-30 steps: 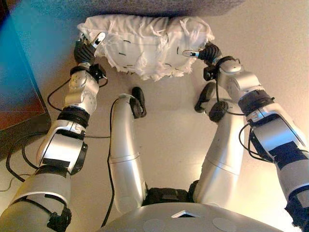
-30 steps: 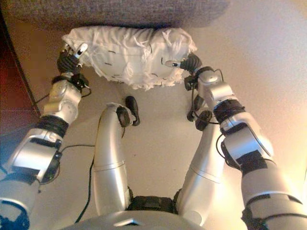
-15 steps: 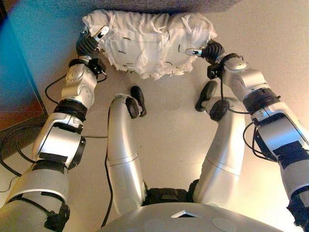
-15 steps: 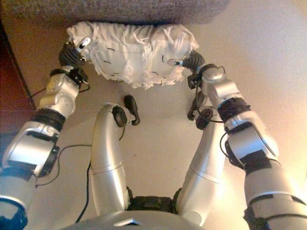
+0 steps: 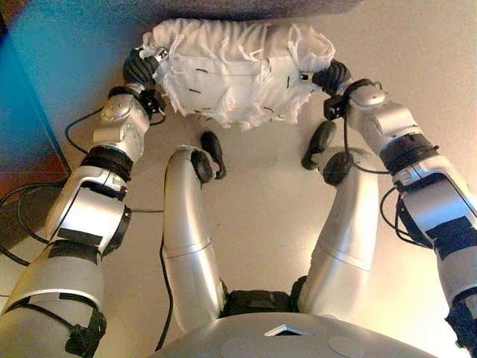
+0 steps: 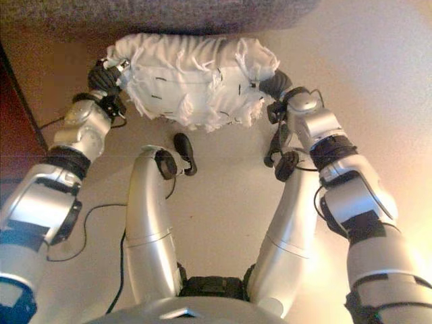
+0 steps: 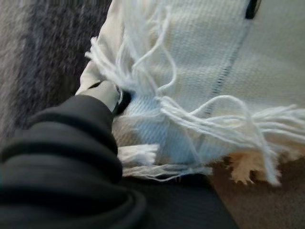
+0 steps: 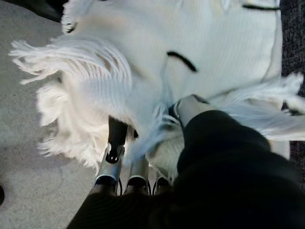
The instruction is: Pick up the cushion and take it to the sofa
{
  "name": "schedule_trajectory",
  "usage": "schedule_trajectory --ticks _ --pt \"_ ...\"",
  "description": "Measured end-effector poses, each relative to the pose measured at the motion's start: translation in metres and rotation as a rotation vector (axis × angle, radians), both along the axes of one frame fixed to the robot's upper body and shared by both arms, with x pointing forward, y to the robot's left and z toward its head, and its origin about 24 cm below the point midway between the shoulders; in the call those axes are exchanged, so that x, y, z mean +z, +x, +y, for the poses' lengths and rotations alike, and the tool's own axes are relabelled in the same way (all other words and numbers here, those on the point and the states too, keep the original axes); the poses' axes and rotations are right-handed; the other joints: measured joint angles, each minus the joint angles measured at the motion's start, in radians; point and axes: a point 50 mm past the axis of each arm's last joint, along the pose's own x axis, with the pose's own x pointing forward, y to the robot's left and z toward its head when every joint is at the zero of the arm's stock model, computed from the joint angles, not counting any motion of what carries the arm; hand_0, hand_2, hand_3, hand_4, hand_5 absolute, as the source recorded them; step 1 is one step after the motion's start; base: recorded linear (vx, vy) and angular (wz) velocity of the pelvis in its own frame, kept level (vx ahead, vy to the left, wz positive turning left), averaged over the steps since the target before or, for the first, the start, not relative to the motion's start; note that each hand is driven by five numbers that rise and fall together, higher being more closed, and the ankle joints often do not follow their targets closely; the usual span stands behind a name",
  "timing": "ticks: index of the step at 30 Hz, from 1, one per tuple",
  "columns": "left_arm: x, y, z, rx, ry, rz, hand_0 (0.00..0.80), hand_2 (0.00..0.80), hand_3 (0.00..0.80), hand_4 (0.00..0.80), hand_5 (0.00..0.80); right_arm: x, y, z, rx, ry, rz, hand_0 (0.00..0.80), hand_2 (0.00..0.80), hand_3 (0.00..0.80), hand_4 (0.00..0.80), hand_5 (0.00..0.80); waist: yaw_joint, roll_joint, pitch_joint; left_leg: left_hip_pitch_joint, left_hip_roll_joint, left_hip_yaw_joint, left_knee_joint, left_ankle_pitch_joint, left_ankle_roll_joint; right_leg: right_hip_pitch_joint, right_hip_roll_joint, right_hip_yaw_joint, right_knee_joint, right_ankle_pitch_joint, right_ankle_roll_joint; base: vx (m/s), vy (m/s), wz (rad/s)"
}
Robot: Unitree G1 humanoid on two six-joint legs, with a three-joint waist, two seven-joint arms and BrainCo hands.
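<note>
The white fringed cushion (image 5: 231,71) rests between my two hands, just in front of the grey sofa (image 5: 246,7) at the far edge of the view. My left hand (image 5: 141,66) grips its left end; the left wrist view shows the thumb (image 7: 107,93) pressed into the fabric (image 7: 214,57). My right hand (image 5: 332,74) grips its right end; in the right wrist view the fingers (image 8: 114,143) reach under the fringe and the thumb (image 8: 188,107) lies on top of the cushion (image 8: 190,38). The cushion's far edge touches or overlaps the sofa's front.
A dark wooden piece of furniture (image 6: 13,135) stands at the left. Black cables (image 5: 22,216) trail over the beige floor (image 5: 261,209) at the lower left. The sofa's grey fabric (image 7: 43,47) shows close behind the cushion.
Both hands have moved a little forward toward the sofa. The hands have closed their fingers, and the cushion looks more squeezed.
</note>
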Motion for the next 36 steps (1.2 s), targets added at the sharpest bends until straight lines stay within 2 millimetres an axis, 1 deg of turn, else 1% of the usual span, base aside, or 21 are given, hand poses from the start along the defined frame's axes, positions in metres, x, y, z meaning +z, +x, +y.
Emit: schedule_trajectory --ticks 2,6,10,12,13,15,17,19,21,24,26,27,28,29,30,32,33,34,36 --pt "0.0 0.0 0.0 -0.001 0.0 0.0 0.8 0.8 0.8 0.8 0.8 -0.001 0.0 0.002 0.004 0.001 0.002 0.8 0.8 0.8 0.8 0.8 -0.005 0.0 0.0 0.0 0.001 0.0 0.0 0.0 0.0 0.0 0.0 0.0 0.0 0.0 0.0 -0.021 -0.037 -0.01" --pt "-0.001 0.0 -0.004 -0.028 0.014 -0.003 0.8 0.8 0.8 0.8 0.8 -0.004 0.0 -0.001 -0.013 -0.011 0.016 0.8 0.8 0.8 0.8 0.8 -0.007 0.0 0.0 0.005 0.005 0.004 -0.008 0.001 0.001 0.001 0.001 0.0 -0.003 0.0 0.0 -0.027 -0.049 0.0" --pt "-0.001 0.0 -0.009 -0.043 0.007 -0.039 0.8 0.8 0.8 0.8 0.8 -0.006 0.0 -0.003 -0.045 -0.008 -0.001 0.8 0.8 0.8 0.8 0.8 -0.006 0.0 0.0 0.035 0.017 0.026 -0.039 0.006 0.004 0.024 0.006 -0.001 -0.034 0.007 0.009 -0.023 -0.068 -0.01" --pt "-0.001 0.0 -0.013 -0.047 0.003 -0.068 0.8 0.8 0.8 0.8 0.8 -0.01 -0.001 -0.003 -0.059 0.008 -0.019 0.8 0.8 0.8 0.8 0.8 -0.007 0.0 0.0 0.065 0.02 0.031 -0.064 0.006 0.003 0.058 0.014 -0.006 -0.066 0.013 0.017 -0.018 -0.077 -0.09" --pt "-0.004 -0.001 -0.015 -0.047 -0.004 -0.081 0.8 0.8 0.8 0.8 0.8 -0.016 -0.003 -0.004 -0.071 0.028 -0.026 0.8 0.8 0.8 0.8 0.8 -0.007 0.0 0.0 0.087 0.021 0.033 -0.083 0.01 -0.004 0.086 0.02 -0.01 -0.091 0.018 0.023 -0.015 -0.096 -0.08" --pt "-0.015 -0.004 -0.021 -0.046 -0.014 -0.082 0.8 0.8 0.8 0.8 0.8 -0.029 -0.007 -0.007 -0.092 0.071 -0.033 0.8 0.8 0.8 0.8 0.8 -0.01 0.0 0.0 0.141 0.022 0.044 -0.128 0.014 -0.003 0.141 0.027 -0.018 -0.144 0.029 0.031 -0.018 -0.107 -0.1" --pt "-0.032 -0.011 -0.028 -0.048 -0.04 -0.079 0.8 0.8 0.8 0.8 0.8 -0.047 -0.014 -0.01 -0.11 0.103 -0.031 0.8 0.8 0.8 0.8 0.8 -0.01 -0.001 0.0 0.208 0.022 0.058 -0.18 0.02 -0.004 0.209 0.038 -0.022 -0.203 0.041 0.044 -0.015 -0.127 -0.1" --pt "-0.047 -0.022 -0.034 -0.04 -0.082 -0.1 0.8 0.8 0.8 0.8 0.8 -0.066 -0.027 -0.012 -0.116 0.147 -0.034 0.8 0.8 0.8 0.8 0.8 -0.01 -0.004 0.001 0.275 0.017 0.06 -0.241 0.034 -0.012 0.285 0.046 -0.037 -0.266 0.054 0.058 -0.002 -0.141 0.0" --pt "-0.056 -0.028 -0.041 -0.028 -0.104 -0.103 0.8 0.8 0.8 0.8 0.8 -0.082 -0.037 -0.013 -0.12 0.175 -0.027 0.8 0.8 0.8 0.8 0.8 -0.01 -0.008 0.001 0.339 0.012 0.063 -0.305 0.05 -0.019 0.354 0.054 -0.048 -0.327 0.06 0.058 0.029 -0.161 0.06" --pt "-0.062 -0.038 -0.043 -0.002 -0.113 -0.121 0.8 0.8 0.8 0.8 0.8 -0.1 -0.051 -0.01 -0.115 0.225 -0.013 0.8 0.8 0.8 0.8 0.8 -0.009 -0.028 0.003 0.463 -0.001 0.078 -0.412 0.081 -0.035 0.465 0.065 -0.055 -0.408 0.074 0.063 0.088 -0.155 0.03" --pt "-0.069 -0.045 -0.041 0.03 -0.11 -0.111 0.8 0.8 0.8 0.8 0.8 -0.112 -0.059 -0.004 -0.109 0.263 0.005 0.8 0.8 0.8 0.8 0.8 -0.006 -0.048 0.003 0.575 -0.018 0.069 -0.49 0.097 -0.053 0.565 0.076 -0.06 -0.468 0.081 0.064 0.155 -0.105 -0.12" --pt "-0.073 -0.047 -0.038 0.051 -0.116 -0.097 0.8 0.8 0.8 0.8 0.8 -0.117 -0.063 0.0 -0.104 0.284 0.01 0.8 0.8 0.8 0.8 0.8 -0.002 -0.056 0.003 0.639 -0.03 0.051 -0.535 0.104 -0.064 0.624 0.087 -0.06 -0.509 0.09 0.064 0.208 -0.078 -0.23" --pt "-0.077 -0.049 -0.035 0.071 -0.125 -0.084 0.8 0.8 0.8 0.8 0.8 -0.119 -0.066 0.003 -0.099 0.299 0.01 0.8 0.8 0.8 0.8 0.8 -0.003 -0.06 0.002 0.694 -0.038 0.035 -0.578 0.11 -0.074 0.68 0.094 -0.068 -0.549 0.098 0.062 0.236 -0.071 -0.22" --pt "-0.08 -0.051 -0.033 0.083 -0.132 -0.067 0.8 0.8 0.8 0.8 0.8 -0.121 -0.071 0.007 -0.085 0.312 0.012 0.8 0.8 0.8 0.8 0.8 -0.005 -0.064 -0.001 0.748 -0.043 0.03 -0.622 0.122 -0.076 0.733 0.103 -0.072 -0.593 0.111 0.065 0.144 -0.056 -0.17" --pt "-0.08 -0.053 -0.029 0.095 -0.143 -0.064 0.8 0.8 0.8 0.8 0.8 -0.12 -0.075 0.005 -0.082 0.332 0.0 0.8 0.8 0.8 0.8 0.8 -0.005 -0.07 -0.003 0.815 -0.049 0.03 -0.68 0.136 -0.081 0.794 0.106 -0.081 -0.637 0.121 0.063 0.124 -0.046 -0.01" --pt "-0.08 -0.057 -0.033 0.072 -0.138 -0.057 0.8 0.8 0.8 0.8 0.8 -0.122 -0.086 0.003 -0.074 0.404 -0.001 0.8 0.8 0.8 0.8 0.8 -0.006 -0.079 -0.012 0.938 -0.063 0.03 -0.796 0.18 -0.086 0.912 0.108 -0.104 -0.72 0.141 0.067 0.132 -0.042 0.11" --pt "-0.077 -0.059 -0.031 0.069 -0.13 -0.069 0.8 0.8 0.8 0.8 0.8 -0.12 -0.087 0.002 -0.071 0.43 -0.011 0.8 0.8 0.8 0.8 0.8 -0.005 -0.087 -0.019 0.973 -0.066 0.03 -0.833 0.187 -0.087 0.943 0.107 -0.113 -0.741 0.141 0.066 0.165 -0.059 0.18" --pt "-0.075 -0.059 -0.034 0.058 -0.129 -0.073 0.8 0.8 0.8 0.8 0.8 -0.118 -0.088 -0.001 -0.075 0.465 -0.019 0.8 0.8 0.8 0.8 0.8 -0.006 -0.088 -0.02 1.014 -0.068 0.026 -0.873 0.207 -0.095 0.987 0.107 -0.13 -0.767 0.145 0.066 0.139 -0.06 0.18" --pt "-0.076 -0.06 -0.035 0.05 -0.123 -0.067 0.8 0.8 0.8 0.8 0.8 -0.114 -0.088 -0.007 -0.088 0.495 -0.034 0.8 0.8 0.8 0.8 0.8 -0.003 -0.093 -0.029 1.088 -0.074 0.025 -0.948 0.239 -0.101 1.056 0.11 -0.151 -0.816 0.157 0.067 0.111 -0.044 0.16"
